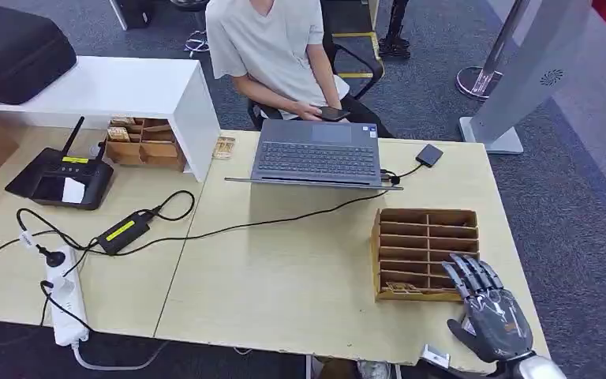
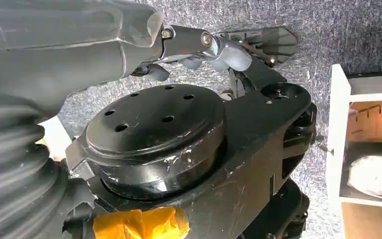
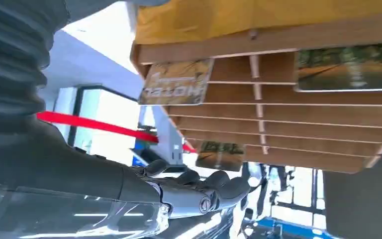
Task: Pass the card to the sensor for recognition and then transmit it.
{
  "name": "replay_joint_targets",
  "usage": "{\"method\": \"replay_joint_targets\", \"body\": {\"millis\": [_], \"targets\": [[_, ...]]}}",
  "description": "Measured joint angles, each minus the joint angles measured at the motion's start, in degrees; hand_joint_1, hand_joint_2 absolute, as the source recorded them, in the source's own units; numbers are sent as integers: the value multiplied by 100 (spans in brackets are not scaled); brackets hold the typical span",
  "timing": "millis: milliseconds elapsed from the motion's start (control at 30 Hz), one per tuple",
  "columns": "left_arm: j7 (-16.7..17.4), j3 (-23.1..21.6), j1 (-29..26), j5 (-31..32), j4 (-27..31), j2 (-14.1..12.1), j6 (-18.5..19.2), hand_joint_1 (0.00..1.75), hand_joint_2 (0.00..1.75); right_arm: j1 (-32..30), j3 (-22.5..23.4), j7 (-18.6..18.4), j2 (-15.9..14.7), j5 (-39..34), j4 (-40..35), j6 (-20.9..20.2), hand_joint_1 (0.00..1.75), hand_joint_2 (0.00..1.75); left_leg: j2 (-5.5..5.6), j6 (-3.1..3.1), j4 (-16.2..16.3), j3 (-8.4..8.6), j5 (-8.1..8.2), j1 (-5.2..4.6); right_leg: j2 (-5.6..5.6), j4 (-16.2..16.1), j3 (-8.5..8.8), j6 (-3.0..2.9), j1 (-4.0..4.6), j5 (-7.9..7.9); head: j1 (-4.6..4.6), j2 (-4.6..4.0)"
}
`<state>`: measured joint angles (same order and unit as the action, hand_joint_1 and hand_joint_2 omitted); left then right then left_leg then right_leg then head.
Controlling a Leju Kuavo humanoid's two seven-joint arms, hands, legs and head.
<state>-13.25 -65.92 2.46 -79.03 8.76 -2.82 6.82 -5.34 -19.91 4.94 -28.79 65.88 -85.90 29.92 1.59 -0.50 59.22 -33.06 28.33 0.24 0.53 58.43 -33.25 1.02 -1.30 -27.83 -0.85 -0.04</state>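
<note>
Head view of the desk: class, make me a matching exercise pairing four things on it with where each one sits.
Things:
1. laptop
2. power strip
3. slotted wooden rack
4. black case

Places:
A. on the white shelf unit, far left
B. just ahead of the right hand
C. near edge of the desk, left side
D. far edge, in front of the seated person

Pairs: 1-D, 2-C, 3-B, 4-A

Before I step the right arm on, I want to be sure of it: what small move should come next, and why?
Probably ease the right hand forward over the rack toward the card in its near row. The hand holds nothing, its fingers spread at the rack's near corner, and the cards sit in the slots untouched, so a pickup comes first.
</note>
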Motion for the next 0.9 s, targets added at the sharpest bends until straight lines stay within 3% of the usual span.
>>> {"method": "replay_joint_targets", "body": {"millis": [367, 900], "targets": [[-7, 0, -5, -55, 0, 0, 0, 0, 175, -166, 374, -72, 0, 59, 77, 65, 0, 175, 0, 0, 0, 0, 0, 0, 0, 0, 0, 0, 0, 0, -2, 0], [-15, -4, -4, -70, 0, 0, 0, 0, 175, -167, 391, -61, 111, 48, 406, 57, 0, 175, 0, 0, 0, 0, 0, 0, 0, 0, 0, 0, 0, 0, -2, 0]]}}
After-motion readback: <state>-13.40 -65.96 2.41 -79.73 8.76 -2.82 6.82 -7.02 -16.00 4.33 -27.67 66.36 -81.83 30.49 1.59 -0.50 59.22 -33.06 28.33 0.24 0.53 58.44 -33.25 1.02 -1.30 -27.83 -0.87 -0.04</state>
